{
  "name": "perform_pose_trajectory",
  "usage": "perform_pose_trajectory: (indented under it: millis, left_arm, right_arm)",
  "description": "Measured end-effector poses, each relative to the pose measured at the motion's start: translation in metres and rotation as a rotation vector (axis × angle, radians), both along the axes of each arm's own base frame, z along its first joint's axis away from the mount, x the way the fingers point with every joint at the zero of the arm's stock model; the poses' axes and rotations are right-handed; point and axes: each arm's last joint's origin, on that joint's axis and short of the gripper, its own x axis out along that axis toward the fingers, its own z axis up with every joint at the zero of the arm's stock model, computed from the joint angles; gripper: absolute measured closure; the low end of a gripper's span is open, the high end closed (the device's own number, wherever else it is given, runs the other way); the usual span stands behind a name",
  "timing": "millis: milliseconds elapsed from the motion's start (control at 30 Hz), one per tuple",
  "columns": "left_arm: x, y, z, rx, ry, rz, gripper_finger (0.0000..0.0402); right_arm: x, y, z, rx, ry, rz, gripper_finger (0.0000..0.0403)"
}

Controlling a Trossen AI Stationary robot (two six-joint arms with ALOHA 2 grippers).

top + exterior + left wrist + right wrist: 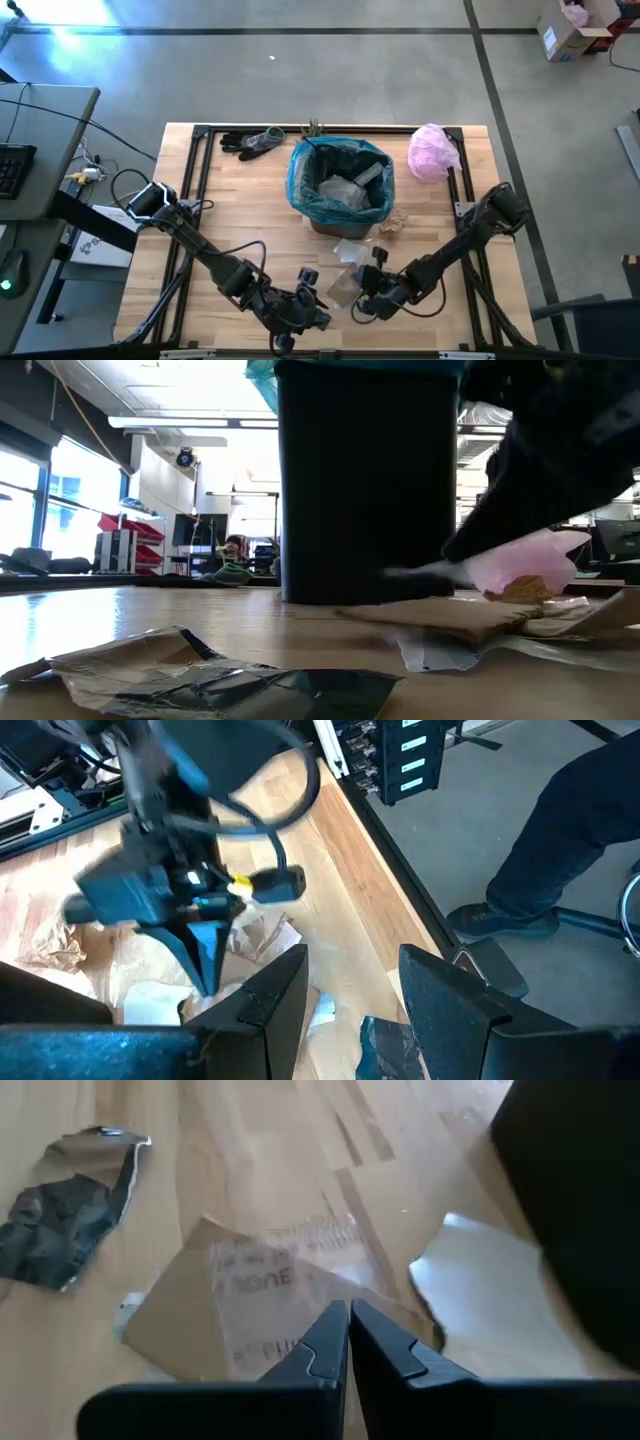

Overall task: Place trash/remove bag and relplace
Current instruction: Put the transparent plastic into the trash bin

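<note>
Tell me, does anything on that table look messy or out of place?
Yes. Wrappers and paper scraps lie loose on the table in front of the bin, not in it. A crumpled silvery wrapper lies apart.

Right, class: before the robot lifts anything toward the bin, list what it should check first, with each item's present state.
1. Right gripper shut: ok, fingers together above the clear wrapper.
2. Wrapper actually caught between them: cannot tell.
3. Left gripper open and holding nothing: ok, near the table's front edge.
4. Bin upright, its teal bag folded over the rim: ok.
5. Room in the bin: ok, some trash inside but not full.
6. Table trash all collected: not ok; a silvery wrapper and white paper lie loose.
</note>
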Motion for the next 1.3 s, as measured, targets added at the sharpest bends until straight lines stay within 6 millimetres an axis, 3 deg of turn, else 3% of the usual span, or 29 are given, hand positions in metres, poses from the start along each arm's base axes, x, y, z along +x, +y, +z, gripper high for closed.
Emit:
perform_pose_trajectory:
  millis: [333, 500, 600, 833, 933, 1100, 1300]
  left_arm:
    - [0.0, 0.0, 0.0, -0.003, 0.004, 0.006, 0.026]
    - [-0.001, 0.0, -0.001, -0.007, 0.01, 0.009, 0.026]
    - [-0.001, 0.0, -0.001, -0.013, 0.013, 0.014, 0.026]
    - [-0.002, -0.002, -0.001, -0.02, 0.013, 0.013, 0.026]
    - [-0.003, -0.003, -0.001, -0.025, 0.014, 0.014, 0.026]
    - [-0.005, -0.005, -0.001, -0.026, 0.014, 0.009, 0.026]
    - [-0.006, -0.006, -0.001, -0.023, 0.012, 0.01, 0.026]
  right_arm:
    - [0.003, 0.014, 0.029, -0.093, 0.039, 0.021, 0.0403]
    - [0.005, 0.015, 0.031, -0.017, 0.066, 0.033, 0.0399]
    - [0.006, 0.014, 0.028, 0.052, 0.104, 0.048, 0.0366]
    - [0.004, 0.015, 0.025, 0.074, 0.119, 0.043, 0.0212]
    - [0.005, 0.014, 0.019, 0.061, 0.129, 0.038, 0.0169]
    - [0.008, 0.013, 0.004, 0.024, 0.166, 0.037, 0.0158]
    - [0.017, 0.006, -0.015, 0.039, 0.231, 0.027, 0.0184]
